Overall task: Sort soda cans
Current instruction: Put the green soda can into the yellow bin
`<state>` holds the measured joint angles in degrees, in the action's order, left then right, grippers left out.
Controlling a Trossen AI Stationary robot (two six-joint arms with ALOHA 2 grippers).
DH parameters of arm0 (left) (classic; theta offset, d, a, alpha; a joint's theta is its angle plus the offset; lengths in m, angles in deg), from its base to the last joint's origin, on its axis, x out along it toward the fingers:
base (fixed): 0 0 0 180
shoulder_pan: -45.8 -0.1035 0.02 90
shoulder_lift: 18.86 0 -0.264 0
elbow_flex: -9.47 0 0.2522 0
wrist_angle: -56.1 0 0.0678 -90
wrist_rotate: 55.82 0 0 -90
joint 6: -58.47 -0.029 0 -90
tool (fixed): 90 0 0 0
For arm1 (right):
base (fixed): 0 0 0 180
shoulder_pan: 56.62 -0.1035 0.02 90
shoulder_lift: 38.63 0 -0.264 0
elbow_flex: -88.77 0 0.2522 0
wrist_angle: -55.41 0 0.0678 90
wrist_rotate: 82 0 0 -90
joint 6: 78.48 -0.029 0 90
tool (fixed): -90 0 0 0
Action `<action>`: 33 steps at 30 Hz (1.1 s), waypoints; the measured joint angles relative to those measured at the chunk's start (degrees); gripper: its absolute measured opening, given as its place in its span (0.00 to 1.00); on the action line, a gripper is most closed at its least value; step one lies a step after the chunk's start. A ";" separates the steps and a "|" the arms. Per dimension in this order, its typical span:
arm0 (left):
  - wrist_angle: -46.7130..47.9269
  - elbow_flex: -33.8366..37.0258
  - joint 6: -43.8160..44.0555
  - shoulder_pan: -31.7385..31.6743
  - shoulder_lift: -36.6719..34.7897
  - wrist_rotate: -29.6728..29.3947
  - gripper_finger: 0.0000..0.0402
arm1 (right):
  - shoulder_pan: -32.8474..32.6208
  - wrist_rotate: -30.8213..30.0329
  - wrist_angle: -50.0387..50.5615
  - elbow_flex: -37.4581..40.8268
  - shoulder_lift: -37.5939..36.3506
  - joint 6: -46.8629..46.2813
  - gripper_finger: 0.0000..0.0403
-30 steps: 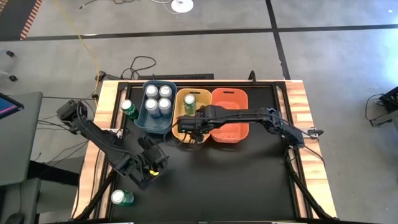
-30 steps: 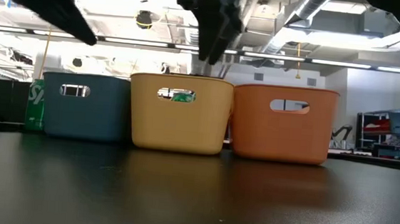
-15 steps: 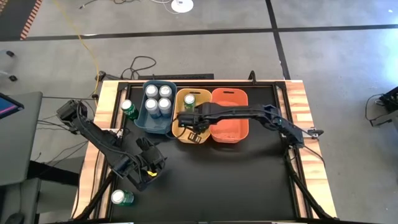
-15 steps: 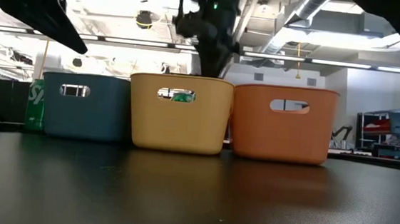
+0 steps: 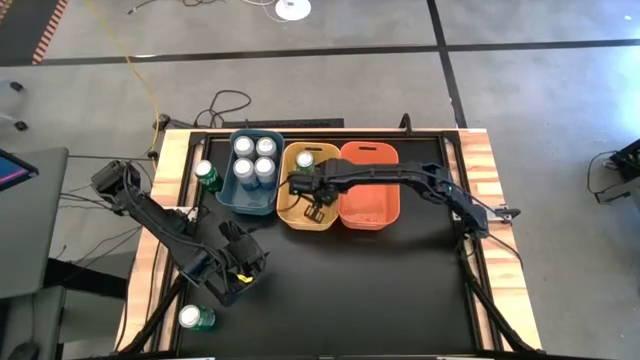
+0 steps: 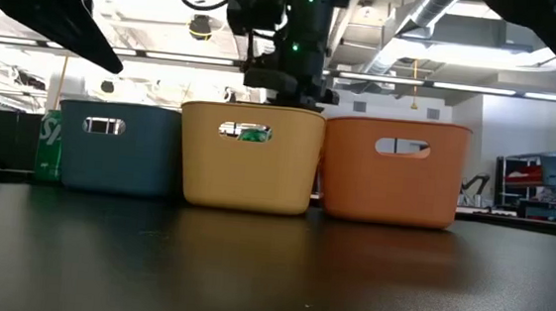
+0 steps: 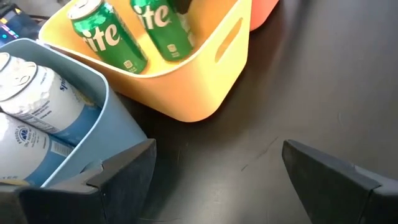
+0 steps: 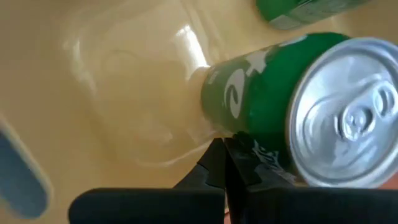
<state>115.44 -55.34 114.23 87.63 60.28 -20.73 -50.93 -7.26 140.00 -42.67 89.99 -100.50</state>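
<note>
My right gripper (image 8: 224, 162) is shut and reaches down into the yellow bin (image 5: 286, 212), its fingertips beside a green soda can (image 8: 273, 118) that stands upright on the bin's floor. A second green can (image 5: 304, 160) stands at the bin's far end. The blue bin (image 5: 232, 198) holds several blue-silver cans (image 5: 254, 160). Two more green cans stand on the table: one (image 5: 205, 175) left of the blue bin, one (image 5: 195, 318) at the near left corner. My left gripper (image 5: 236, 275) hovers open over the near left of the table. My right gripper's shut fingers (image 8: 214, 163) come from above and stand close against the upright green can's side (image 8: 245, 134), low in the yellow bin. Whether they touch the can, I cannot tell. Nothing is between the fingers.
The orange bin (image 5: 372, 208) stands right of the yellow one; the three bins form a row along the table's far edge. The black tabletop (image 5: 380, 290) spreads in front of them. The left wrist view faces the blue bin (image 7: 93, 124) and the yellow bin (image 7: 205, 87).
My right gripper has moved a little toward the table's far edge over the yellow bin and sunk lower behind its rim, its wrist turning as it went.
</note>
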 joint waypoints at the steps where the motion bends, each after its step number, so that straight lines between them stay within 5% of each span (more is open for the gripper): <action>1: 0.00 -0.02 0.01 0.00 0.00 0.00 0.85 | 0.57 -0.04 -0.42 0.34 -0.01 0.02 0.03; 23: 0.02 -0.04 0.82 -0.02 0.00 0.04 0.85 | 7.21 -4.85 -3.95 1.23 0.08 1.68 0.03; 33: 2.96 -0.06 7.64 -0.60 -1.34 -1.51 0.85 | 0.39 -6.59 0.07 1.18 -5.41 1.61 0.10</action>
<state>118.40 -55.40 121.87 87.03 58.93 -22.25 -50.54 -13.85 140.07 -41.49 84.59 -98.88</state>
